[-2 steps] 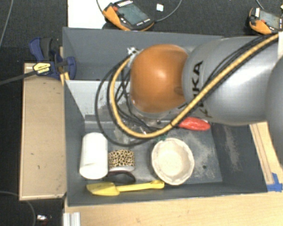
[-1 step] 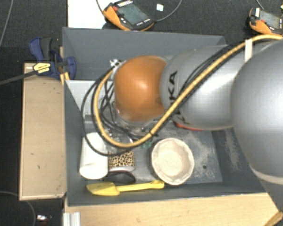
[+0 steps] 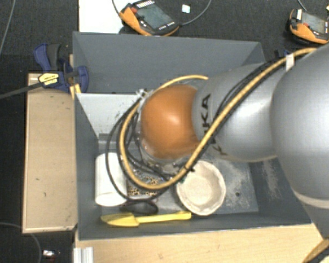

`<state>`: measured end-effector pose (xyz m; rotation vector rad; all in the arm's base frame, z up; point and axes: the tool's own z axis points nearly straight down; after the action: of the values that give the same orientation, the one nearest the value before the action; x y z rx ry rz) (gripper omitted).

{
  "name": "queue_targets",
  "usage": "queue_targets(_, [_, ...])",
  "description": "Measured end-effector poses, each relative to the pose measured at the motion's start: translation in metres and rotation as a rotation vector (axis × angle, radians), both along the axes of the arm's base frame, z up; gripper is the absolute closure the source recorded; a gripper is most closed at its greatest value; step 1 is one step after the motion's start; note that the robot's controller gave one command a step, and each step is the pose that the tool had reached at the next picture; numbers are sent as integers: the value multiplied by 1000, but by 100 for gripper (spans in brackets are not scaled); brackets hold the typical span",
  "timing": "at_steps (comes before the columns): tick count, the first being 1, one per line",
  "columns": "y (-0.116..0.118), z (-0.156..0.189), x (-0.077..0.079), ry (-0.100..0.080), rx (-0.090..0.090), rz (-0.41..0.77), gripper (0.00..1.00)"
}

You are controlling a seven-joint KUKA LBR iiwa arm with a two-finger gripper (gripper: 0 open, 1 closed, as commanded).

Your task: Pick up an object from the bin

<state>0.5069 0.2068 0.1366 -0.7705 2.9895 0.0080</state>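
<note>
Arm: my arm [image 3: 263, 119] comes into the bin from the right of the view and covers much of the bin's right half.
Bin: the grey metal bin [image 3: 164, 59] has sloped walls. Its loose things lie along the near side of the floor.
Wrist cover: the orange cover [image 3: 167, 119] on my wrist sits over the middle of the floor. A yellow-and-black cable [image 3: 153, 183] loops round its left and lower sides.
Gripper: my gripper [image 3: 153, 167] hangs under the orange cover, with only dark parts showing at the cover's lower edge. I cannot tell whether it is open, closed or gripping anything.
Nearest thing: a small brown-and-white spotted thing [image 3: 138, 191] lies just below the cable loop, between the cup and the bowl. I cannot tell whether my tool touches it.
White bowl: the round white bowl [image 3: 202, 189] stands open side up, just right of the spotted thing. Its upper rim lies under the cable.
White cup: a white cup [image 3: 106, 179] lies at the left of the floor, partly behind the cable.
Black thing: a dark looped thing [image 3: 140, 207] lies just above the yellow utensil. I cannot tell its kind.
Yellow utensil: a long yellow utensil [image 3: 148, 218] lies flat along the near wall, broader end to the left.
Task thing: I cannot tell which of these my gripper is set on.
</note>
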Motion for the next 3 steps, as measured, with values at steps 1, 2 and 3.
queue_targets(1, [-7,-31,14,-4,-22,138,100])
queue_targets(2, [-18,-42,18,3,-18,-8,0])
queue_targets(3, [-17,-53,21,-5,-6,-40,0])
